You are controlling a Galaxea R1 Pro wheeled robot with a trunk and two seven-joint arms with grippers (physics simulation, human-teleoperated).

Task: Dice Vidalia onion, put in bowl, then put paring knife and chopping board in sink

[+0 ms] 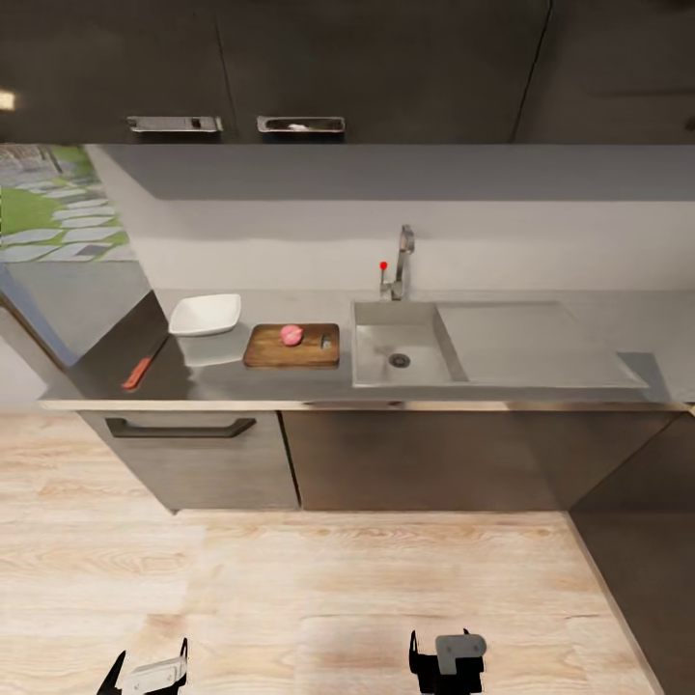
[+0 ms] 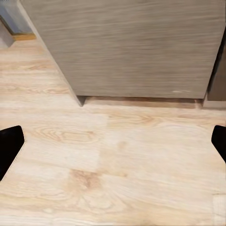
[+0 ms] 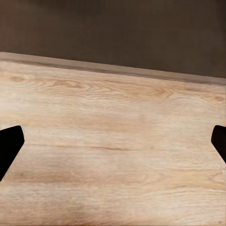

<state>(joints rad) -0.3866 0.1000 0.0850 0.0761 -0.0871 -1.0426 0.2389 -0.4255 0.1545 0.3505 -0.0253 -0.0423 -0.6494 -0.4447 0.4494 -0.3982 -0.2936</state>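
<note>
Onion (image 1: 291,335) sits whole on the chopping board (image 1: 270,355), left of the sink (image 1: 398,359) — paring knife (image 1: 141,371) lies far left near the counter edge, easily knocked off. Left gripper (image 1: 151,671) and right gripper (image 1: 446,661) — spread wide, empty.

A small round pinkish-red onion (image 1: 291,335) sits on the dark-brown wooden chopping board (image 1: 275,353), just beside the empty steel sink (image 1: 376,359). A shallow white square bowl (image 1: 205,315) rests on the grey bench (image 1: 222,381); the orange-handled paring knife (image 1: 141,370) lies near its left edge.

Pink onion (image 1: 291,334) on brown board (image 1: 280,354); white bowl (image 1: 205,314); orange-red knife (image 1: 144,369).
</note>
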